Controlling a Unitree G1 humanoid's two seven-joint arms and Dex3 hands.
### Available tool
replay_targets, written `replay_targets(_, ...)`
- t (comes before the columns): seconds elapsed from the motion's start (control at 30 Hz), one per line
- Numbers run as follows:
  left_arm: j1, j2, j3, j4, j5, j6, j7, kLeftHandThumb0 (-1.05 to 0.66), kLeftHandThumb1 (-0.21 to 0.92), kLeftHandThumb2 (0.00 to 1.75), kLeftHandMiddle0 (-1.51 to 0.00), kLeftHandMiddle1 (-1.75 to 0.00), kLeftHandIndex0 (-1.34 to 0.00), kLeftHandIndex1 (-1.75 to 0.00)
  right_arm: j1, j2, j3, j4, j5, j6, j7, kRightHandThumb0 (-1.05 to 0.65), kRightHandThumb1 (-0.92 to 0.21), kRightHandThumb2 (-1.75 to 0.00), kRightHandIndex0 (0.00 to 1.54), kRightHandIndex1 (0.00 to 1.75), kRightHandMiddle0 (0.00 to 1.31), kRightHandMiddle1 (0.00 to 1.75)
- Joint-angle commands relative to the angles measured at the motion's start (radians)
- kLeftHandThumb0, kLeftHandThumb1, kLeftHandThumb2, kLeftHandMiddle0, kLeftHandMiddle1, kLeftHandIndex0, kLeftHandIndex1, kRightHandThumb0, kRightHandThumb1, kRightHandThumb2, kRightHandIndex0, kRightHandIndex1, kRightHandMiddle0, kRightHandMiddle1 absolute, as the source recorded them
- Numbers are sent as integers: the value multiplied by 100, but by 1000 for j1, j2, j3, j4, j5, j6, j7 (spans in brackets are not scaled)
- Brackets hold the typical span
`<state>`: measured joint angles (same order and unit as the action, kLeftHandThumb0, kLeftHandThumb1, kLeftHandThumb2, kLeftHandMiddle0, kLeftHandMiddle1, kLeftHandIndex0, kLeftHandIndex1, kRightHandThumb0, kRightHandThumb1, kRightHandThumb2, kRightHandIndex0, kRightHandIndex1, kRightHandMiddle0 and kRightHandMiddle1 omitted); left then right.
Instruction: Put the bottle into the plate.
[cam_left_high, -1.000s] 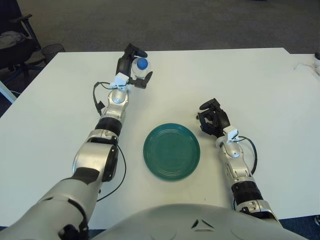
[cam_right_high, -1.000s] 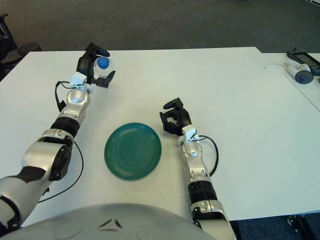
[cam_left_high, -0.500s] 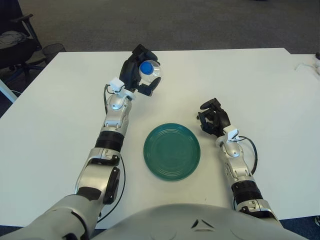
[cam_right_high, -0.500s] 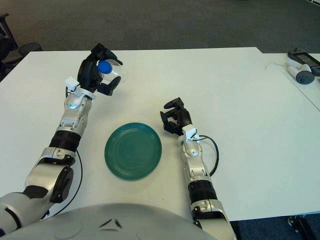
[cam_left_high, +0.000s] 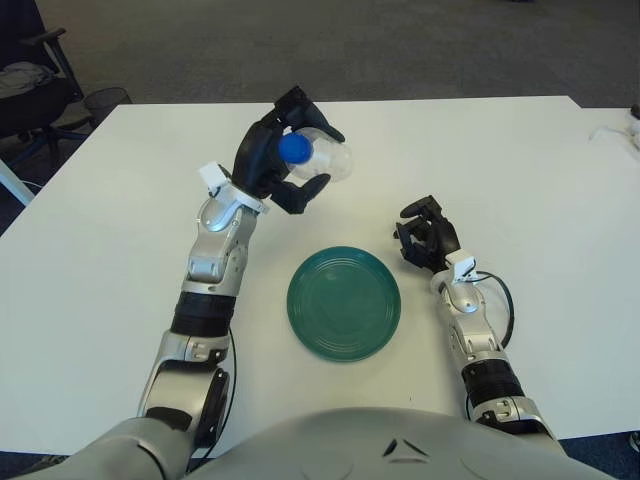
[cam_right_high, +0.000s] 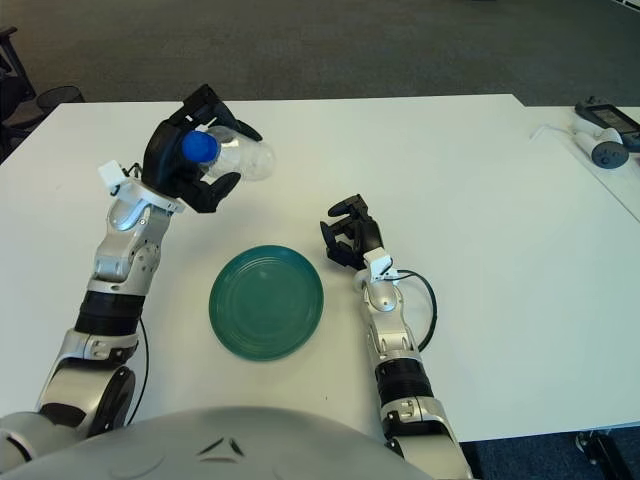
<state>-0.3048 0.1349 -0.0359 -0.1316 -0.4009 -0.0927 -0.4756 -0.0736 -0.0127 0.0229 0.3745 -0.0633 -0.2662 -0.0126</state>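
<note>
A clear plastic bottle (cam_left_high: 322, 158) with a blue cap is held in my left hand (cam_left_high: 280, 170), lifted above the table and tilted on its side, cap to my left. The hand's black fingers are curled around it; it also shows in the right eye view (cam_right_high: 232, 160). The dark green plate (cam_left_high: 343, 304) lies flat on the white table, nearer to me and to the right of the held bottle. My right hand (cam_left_high: 425, 240) rests on the table just right of the plate, holding nothing, fingers curled.
The white table (cam_left_high: 520, 180) spreads wide around the plate. A grey device with a cable (cam_right_high: 600, 135) lies on a neighbouring table at the far right. An office chair (cam_left_high: 30, 80) stands off the table's far left corner.
My left hand has lifted the bottle and carried it nearer to me and to the right, towards the plate; the bottle has tipped more onto its side. My right hand has not moved.
</note>
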Motion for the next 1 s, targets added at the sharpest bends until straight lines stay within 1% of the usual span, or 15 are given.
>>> replay_targets(0.0, 97, 36, -31, -107, -6, 25, -42, 0, 3, 163, -84, -169, -60, -175, 56, 1, -4, 65, 4, 80, 1, -1, -74, -70, 43, 145, 23, 175)
replay_targets(0.07, 142, 46, -55, -143, 3, 15, -69, 0, 3, 163, -84, -169, -60, -175, 53, 2, -4, 69, 6, 78, 2, -1, -75, -68, 41, 144, 24, 175)
replay_targets(0.2, 180, 46, -81, -151, 18, -20, -105, 0, 4, 162, -84, -169, -60, -175, 54, 5, -4, 67, 5, 74, -3, -1, -77, -65, 39, 143, 25, 175)
replay_targets(0.27, 194, 39, -91, -130, 40, -73, -125, 0, 4, 162, -84, -169, -60, -175, 57, 8, -3, 60, 1, 73, -9, -1, -77, -66, 39, 144, 25, 175)
replay_targets(0.33, 215, 22, -105, -89, 86, -168, -136, 0, 3, 162, -84, -168, -60, -175, 60, 12, -2, 57, -3, 68, -18, -1, -75, -68, 39, 146, 24, 175)
replay_targets(0.4, 229, 14, -112, -64, 116, -233, -138, 0, 3, 163, -85, -168, -60, -175, 62, 14, 0, 55, -6, 62, -26, -1, -73, -72, 40, 148, 23, 175)
replay_targets(0.5, 227, 16, -113, -49, 141, -281, -136, 0, 2, 162, -86, -164, -61, -175, 61, 15, 5, 58, -15, 48, -38, 0, -69, -79, 42, 153, 22, 175)
replay_targets(0.53, 222, 28, -114, -47, 137, -277, -149, 0, 2, 162, -87, -164, -61, -175, 58, 14, 8, 69, -17, 42, -39, 0, -68, -80, 43, 153, 21, 175)
replay_targets(0.67, 198, 85, -128, -57, 105, -218, -216, 0, 0, 163, -89, -160, -62, -175, 53, 10, 11, 79, -12, 48, -28, 0, -65, -87, 44, 159, 19, 175)
replay_targets(0.77, 191, 101, -134, -68, 86, -184, -237, 0, 0, 163, -90, -159, -63, -175, 52, 10, 10, 79, -6, 54, -20, 0, -64, -89, 45, 161, 18, 175)
replay_targets(0.87, 185, 118, -145, -78, 78, -139, -252, 0, 0, 163, -89, -160, -63, -175, 51, 12, 7, 78, 1, 61, -16, 0, -65, -87, 45, 159, 19, 175)
replay_targets(0.93, 182, 113, -166, -67, 101, -125, -250, 0, 1, 162, -88, -161, -62, -175, 51, 13, 6, 78, 3, 62, -16, 0, -65, -87, 45, 158, 19, 175)
replay_targets(0.97, 183, 108, -177, -51, 121, -132, -246, 0, 1, 162, -88, -161, -62, -175, 52, 13, 7, 76, 3, 62, -16, 0, -65, -87, 45, 158, 18, 175)
